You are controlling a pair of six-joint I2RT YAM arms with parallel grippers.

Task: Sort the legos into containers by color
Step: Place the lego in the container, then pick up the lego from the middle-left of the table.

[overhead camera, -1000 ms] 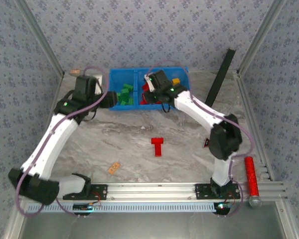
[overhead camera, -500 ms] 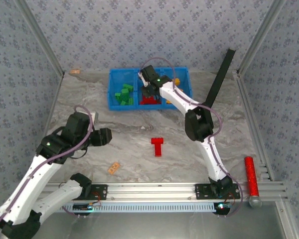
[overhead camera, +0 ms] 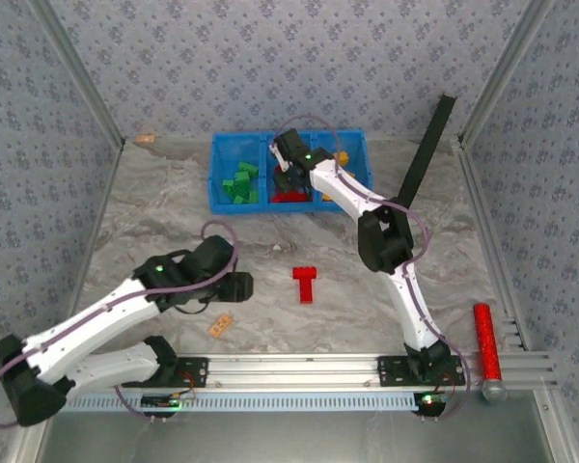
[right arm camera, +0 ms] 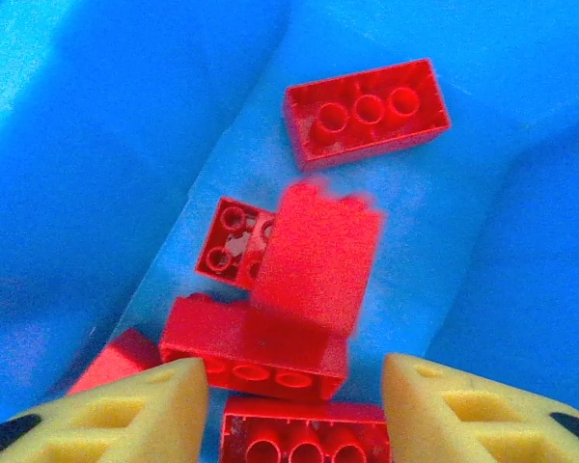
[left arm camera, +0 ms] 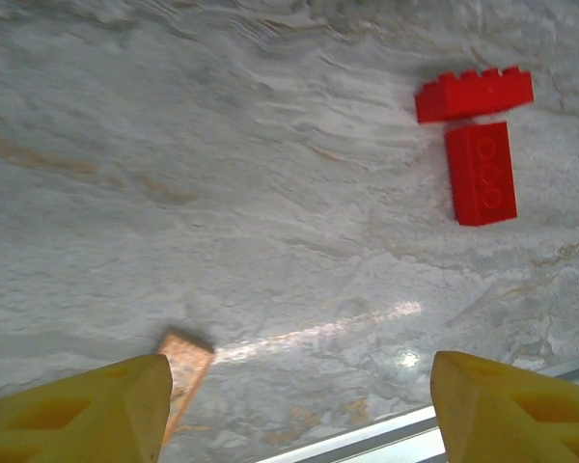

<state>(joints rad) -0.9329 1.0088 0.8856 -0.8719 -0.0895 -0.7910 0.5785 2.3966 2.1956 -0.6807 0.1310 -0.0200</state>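
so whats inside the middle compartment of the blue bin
Red bricks, at least six, several upside down. The open right gripper hangs over them; from above it covers part of the middle compartment, and whatever lies under the pile is hidden.

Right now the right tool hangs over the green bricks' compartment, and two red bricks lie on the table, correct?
No: the right tool hangs over the red-brick compartment, per the right wrist view. Two red bricks do lie on the table.

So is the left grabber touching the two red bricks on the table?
Apart. The left wrist view shows bare table between the left gripper and the two red bricks.
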